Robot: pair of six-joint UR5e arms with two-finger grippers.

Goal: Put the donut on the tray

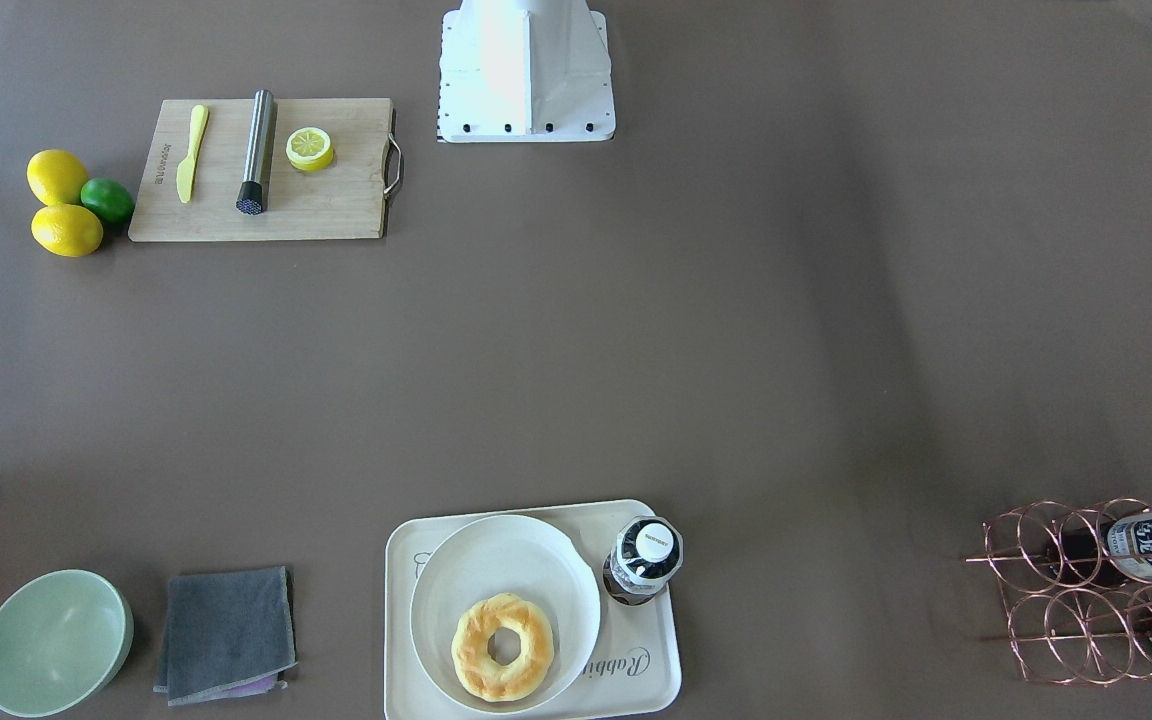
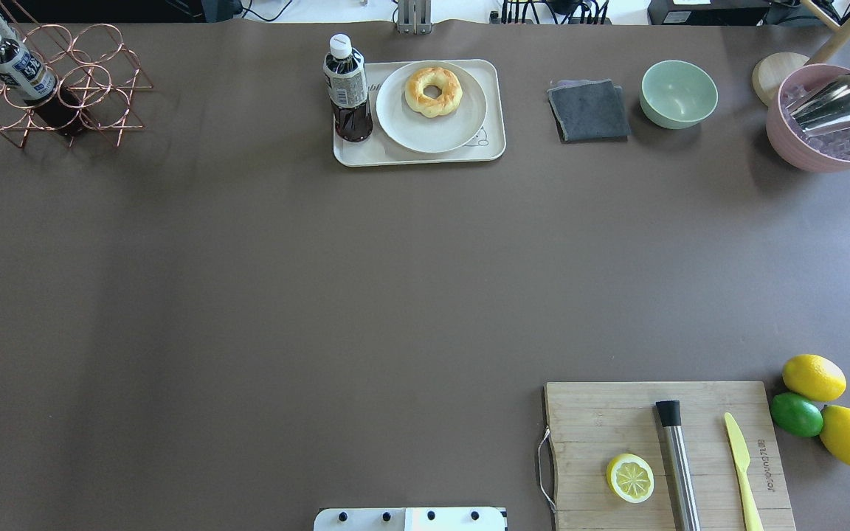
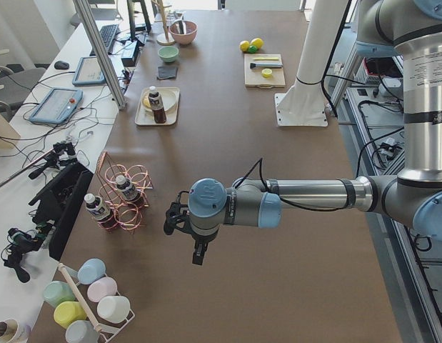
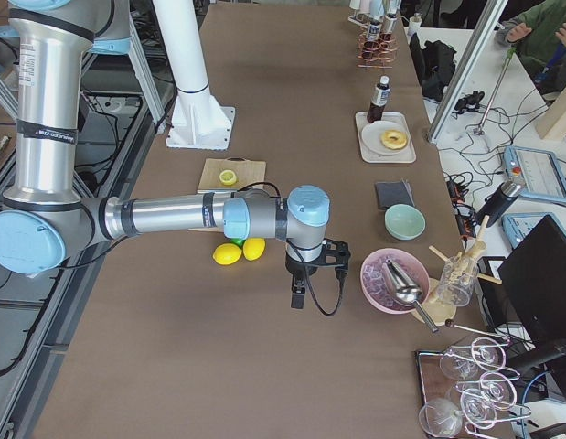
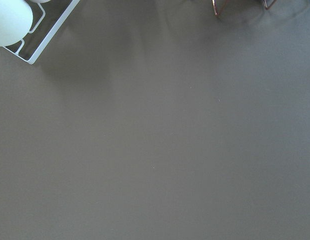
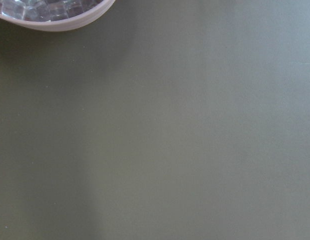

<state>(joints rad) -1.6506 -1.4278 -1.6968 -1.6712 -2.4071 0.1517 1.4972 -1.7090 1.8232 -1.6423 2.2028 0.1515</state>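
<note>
Donut (image 1: 502,646) sits on a white plate (image 1: 526,555) on the tray (image 1: 652,662) (a bottle (image 1: 644,560) stands beside the plate), midway along the bench edge opposite the robot. Left gripper (image 3: 198,253) and right gripper (image 4: 299,297) hang above opposite bench ends; whether either is released or clenched, I cannot tell.

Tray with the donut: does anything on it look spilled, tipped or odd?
Nothing stands out. The donut lies flat on a white plate on the tray, off-centre on the plate, and the bottle stands upright beside it. No spill shows.
</note>
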